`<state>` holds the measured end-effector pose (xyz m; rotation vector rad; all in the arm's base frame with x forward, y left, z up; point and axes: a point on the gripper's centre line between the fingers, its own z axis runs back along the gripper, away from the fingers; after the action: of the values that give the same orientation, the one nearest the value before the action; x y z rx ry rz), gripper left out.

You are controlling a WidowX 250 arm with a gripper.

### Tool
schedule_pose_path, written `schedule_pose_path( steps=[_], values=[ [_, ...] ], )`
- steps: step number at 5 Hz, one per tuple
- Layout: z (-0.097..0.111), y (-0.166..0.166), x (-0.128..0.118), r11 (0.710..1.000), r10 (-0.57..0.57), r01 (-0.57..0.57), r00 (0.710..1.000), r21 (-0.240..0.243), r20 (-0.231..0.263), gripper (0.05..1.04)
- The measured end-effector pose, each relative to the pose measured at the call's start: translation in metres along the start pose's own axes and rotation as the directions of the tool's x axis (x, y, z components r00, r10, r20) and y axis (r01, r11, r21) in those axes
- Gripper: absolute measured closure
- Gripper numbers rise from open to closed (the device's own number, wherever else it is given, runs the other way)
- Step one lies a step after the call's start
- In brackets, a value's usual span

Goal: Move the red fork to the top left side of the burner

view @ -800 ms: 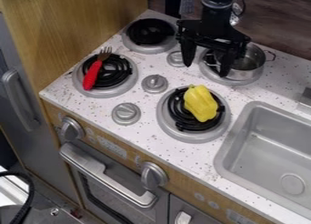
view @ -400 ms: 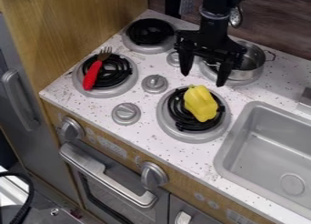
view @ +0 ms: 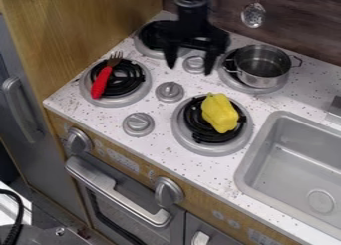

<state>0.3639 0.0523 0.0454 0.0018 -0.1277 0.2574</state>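
Leftward swings the hand [view: 190,70], away from the pot [view: 262,80], fingers spread, holding nothing! Closer now to the red fork [view: 101,82], lying across the left side of its burner [view: 132,81]; looks like the approach, grasp still to come.

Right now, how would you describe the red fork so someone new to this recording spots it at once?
On the speckled stovetop, find the front-left burner, nearest the wooden side panel. The fork lies across that burner's left part, red handle toward the front edge, metal tines pointing back. It is the only red thing among black coils and silver knobs.
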Motion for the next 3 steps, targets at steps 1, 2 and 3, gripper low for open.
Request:
schedule_pose_path(
  steps=[1,2,3],
  values=[
    [-0.007,0.036,0.008,0.999,0.042,-0.042,0.999,-0.012,0.019,0.084],
    [-0.035,0.074,0.014,0.994,0.112,-0.112,0.994,0.003,-0.012,0.084],
    [-0.042,0.107,0.021,0.989,0.140,-0.139,0.990,0.053,-0.016,0.084]
  ],
)
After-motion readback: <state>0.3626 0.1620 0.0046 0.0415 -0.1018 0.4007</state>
